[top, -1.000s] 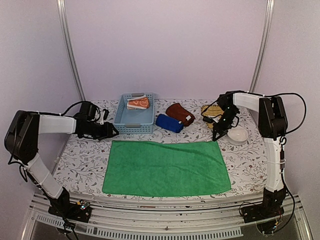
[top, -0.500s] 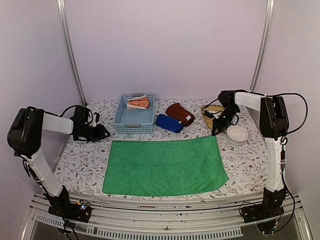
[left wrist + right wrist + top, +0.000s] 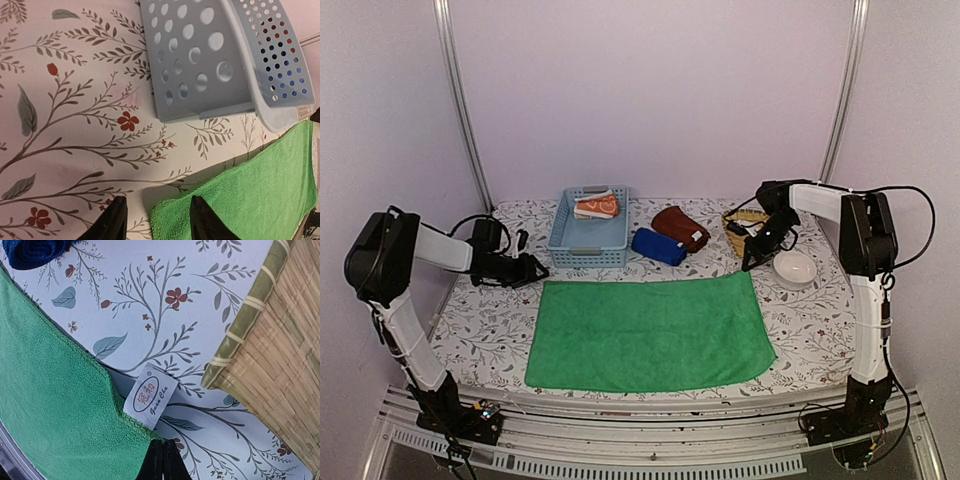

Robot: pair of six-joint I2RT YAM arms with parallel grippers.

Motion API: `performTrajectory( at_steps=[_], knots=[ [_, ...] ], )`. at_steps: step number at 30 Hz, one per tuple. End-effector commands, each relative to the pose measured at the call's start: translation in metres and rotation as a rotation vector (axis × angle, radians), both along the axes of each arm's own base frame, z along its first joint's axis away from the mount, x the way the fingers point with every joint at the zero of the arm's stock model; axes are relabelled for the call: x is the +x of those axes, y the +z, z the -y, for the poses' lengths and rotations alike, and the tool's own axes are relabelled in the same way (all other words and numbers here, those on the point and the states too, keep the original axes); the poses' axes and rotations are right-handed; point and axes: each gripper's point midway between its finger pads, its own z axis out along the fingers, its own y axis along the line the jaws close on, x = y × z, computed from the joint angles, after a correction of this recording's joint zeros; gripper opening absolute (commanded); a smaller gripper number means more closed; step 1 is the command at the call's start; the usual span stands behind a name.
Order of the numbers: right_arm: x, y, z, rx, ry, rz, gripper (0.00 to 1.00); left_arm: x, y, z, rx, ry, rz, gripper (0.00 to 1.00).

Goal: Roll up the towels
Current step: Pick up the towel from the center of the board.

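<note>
Held the green towel (image 3: 650, 332) by one corner — spread flat on the table (image 3: 480, 320), lower centre of the frame.
Pinched its upper-right corner, beside the white label (image 3: 150, 396), with the right pincer (image 3: 162, 460) pressed together; poised the left pincer (image 3: 158, 212) spread at the upper-left corner, near the blue basket (image 3: 200, 60). Showed the dark blue towel (image 3: 658, 246) and maroon towel (image 3: 680, 228) upper centre — the orange towel (image 3: 597, 206) inside the basket.
</note>
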Motion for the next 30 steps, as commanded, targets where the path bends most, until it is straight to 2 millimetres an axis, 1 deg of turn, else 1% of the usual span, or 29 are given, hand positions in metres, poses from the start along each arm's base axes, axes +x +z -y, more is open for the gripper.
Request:
performTrajectory(
  at_steps=[1,4,10,14,22,26,30],
  knots=[
    [0.005,0.018,-0.003,0.032,-0.001,0.04,0.03,0.001,-0.005,0.006,-0.028,-0.045,0.005,0.44],
    [0.004,0.017,-0.003,0.033,0.0,0.037,0.03,-0.001,-0.005,0.009,-0.034,-0.069,0.013,0.44],
    [0.004,0.018,-0.004,0.04,0.002,0.038,0.03,-0.009,-0.018,0.018,-0.083,-0.103,-0.024,0.44],
    [0.004,0.017,-0.004,0.04,0.004,0.035,0.03,-0.011,-0.016,0.024,-0.121,-0.126,-0.021,0.41],
    [0.004,0.017,-0.005,0.043,0.007,0.036,0.03,-0.014,-0.02,0.02,-0.095,-0.109,-0.036,0.34],
    [0.005,0.017,-0.005,0.045,0.007,0.038,0.03,-0.012,-0.023,0.017,-0.083,-0.094,-0.041,0.28],
    [0.006,0.017,-0.005,0.045,0.005,0.038,0.03,-0.008,-0.021,0.016,-0.077,-0.084,-0.032,0.17]
  ],
)
